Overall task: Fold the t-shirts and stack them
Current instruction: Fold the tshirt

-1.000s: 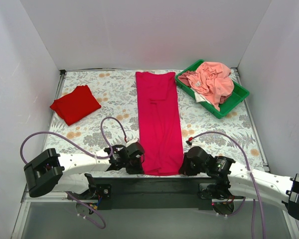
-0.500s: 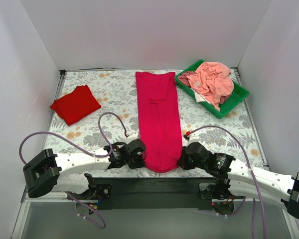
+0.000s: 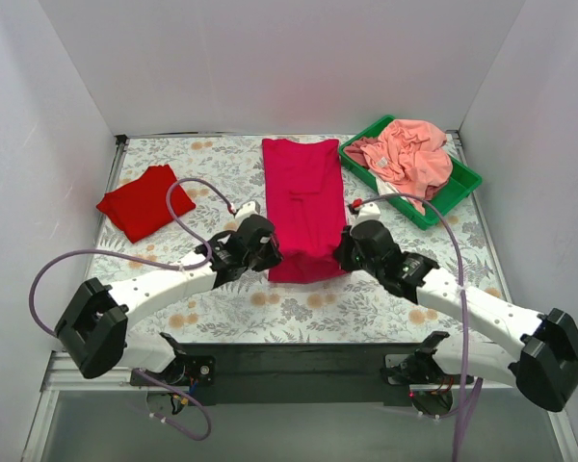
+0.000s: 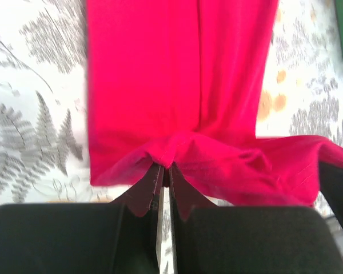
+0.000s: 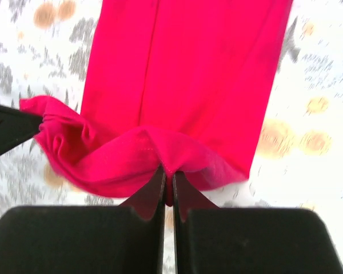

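Note:
A long crimson-magenta t-shirt (image 3: pixel 303 188) lies as a narrow strip down the middle of the table, its near end lifted and doubled back over itself. My left gripper (image 3: pixel 268 253) is shut on the near left corner of that hem (image 4: pixel 166 149). On the other side, my right gripper (image 3: pixel 341 252) is shut on the near right corner (image 5: pixel 168 154). Between the two grips the hem sags in a loose fold. A smaller scarlet-red t-shirt (image 3: pixel 145 200) lies folded at the left of the table, away from both grippers.
A green plastic tray (image 3: pixel 457 188) at the back right holds a heap of salmon-pink clothes (image 3: pixel 407 154). A grey floral-print cloth (image 3: pixel 222 183) covers the table. White walls close in the back and both sides.
Both grippers have carried the shirt's near hem away from the table's front edge toward the back, folding the strip over itself. The right gripper's jaws stayed shut.

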Tool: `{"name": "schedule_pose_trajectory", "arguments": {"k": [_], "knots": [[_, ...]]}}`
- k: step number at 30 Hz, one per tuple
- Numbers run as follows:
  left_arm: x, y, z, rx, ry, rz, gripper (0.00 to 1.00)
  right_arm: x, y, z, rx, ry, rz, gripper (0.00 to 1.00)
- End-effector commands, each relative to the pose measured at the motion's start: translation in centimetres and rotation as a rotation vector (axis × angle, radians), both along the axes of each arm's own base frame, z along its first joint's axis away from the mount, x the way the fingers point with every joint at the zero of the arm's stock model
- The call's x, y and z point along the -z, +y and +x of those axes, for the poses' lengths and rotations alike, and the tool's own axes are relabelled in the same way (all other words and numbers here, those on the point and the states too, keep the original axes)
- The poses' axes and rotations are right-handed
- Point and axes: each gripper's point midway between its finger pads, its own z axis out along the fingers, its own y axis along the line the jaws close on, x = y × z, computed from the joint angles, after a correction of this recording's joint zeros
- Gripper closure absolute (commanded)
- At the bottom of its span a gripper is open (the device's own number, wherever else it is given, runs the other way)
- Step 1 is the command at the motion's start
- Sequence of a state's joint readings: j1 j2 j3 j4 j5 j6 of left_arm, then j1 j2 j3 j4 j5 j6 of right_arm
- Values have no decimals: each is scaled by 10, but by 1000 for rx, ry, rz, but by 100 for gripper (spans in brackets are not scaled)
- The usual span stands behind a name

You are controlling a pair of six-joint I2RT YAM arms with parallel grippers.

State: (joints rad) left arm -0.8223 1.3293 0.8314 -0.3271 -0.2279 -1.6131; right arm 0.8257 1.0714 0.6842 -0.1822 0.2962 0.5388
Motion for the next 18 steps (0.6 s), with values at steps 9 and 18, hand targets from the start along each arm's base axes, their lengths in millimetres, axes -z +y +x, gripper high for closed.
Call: {"name": "schedule_pose_trajectory", "arguments": {"k": [9,18], "knots": [[-28,-5,111,-61,-101,0,100,-57,20,98,-52,-137,80,99],[-23,8,164,-105,-103,17,100,-46,22,152,-62,-92,97,99]]}}
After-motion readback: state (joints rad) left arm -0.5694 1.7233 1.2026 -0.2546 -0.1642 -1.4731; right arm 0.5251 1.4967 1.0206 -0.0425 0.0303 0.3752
